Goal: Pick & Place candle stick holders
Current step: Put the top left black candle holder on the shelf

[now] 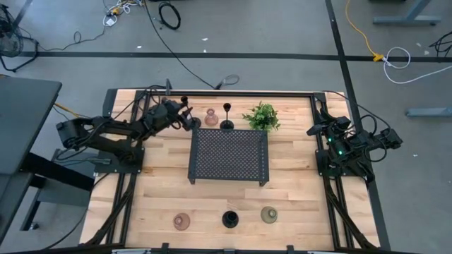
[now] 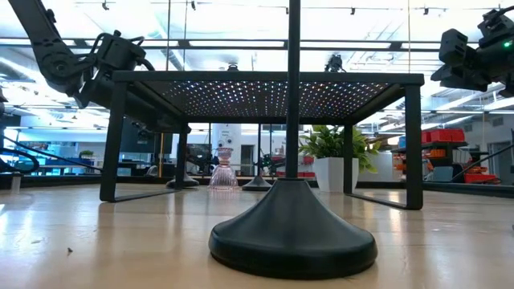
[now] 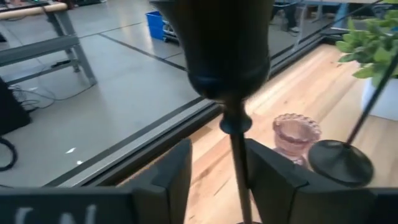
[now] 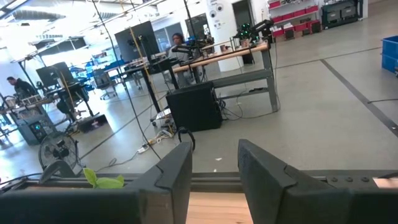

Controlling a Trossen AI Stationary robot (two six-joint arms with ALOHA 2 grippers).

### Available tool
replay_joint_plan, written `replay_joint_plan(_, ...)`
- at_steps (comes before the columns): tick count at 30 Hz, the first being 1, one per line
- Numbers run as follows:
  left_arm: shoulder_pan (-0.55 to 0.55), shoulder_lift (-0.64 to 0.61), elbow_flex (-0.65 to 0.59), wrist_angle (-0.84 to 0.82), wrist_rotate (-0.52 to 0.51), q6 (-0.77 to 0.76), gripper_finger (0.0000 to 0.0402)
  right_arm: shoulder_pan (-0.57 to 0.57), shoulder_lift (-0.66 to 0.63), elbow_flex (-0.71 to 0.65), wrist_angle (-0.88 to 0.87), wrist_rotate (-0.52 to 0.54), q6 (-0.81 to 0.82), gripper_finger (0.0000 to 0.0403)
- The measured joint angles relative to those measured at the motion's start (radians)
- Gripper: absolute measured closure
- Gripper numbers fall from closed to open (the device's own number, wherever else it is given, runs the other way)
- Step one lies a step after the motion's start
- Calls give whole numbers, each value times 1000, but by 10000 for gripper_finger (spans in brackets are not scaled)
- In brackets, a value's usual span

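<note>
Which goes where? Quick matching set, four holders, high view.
Things:
1. black stemmed holder between the left gripper fingers
2. pink holder
3. olive-green holder
4. black holder on the near row

Places:
A. near edge, right end of the row
B. far side, just left of a free-standing black stemmed holder
C. far left, beside the tray
D. near edge, middle of the row

Pairs: 1-C, 2-B, 3-A, 4-D
</note>
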Motion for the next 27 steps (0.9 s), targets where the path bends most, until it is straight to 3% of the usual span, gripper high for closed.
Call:
replay_joint_plan(7,4,0,1,-7,49,-1,386,0,0,0,0,0,0,273)
replay_joint_plan(18,9,-61,1,-27,15,-19,389,0,0,0,0,0,0,273)
replay_joint_plan(27,21,-315,15,-175,50,-23,389,0,0,0,0,0,0,273)
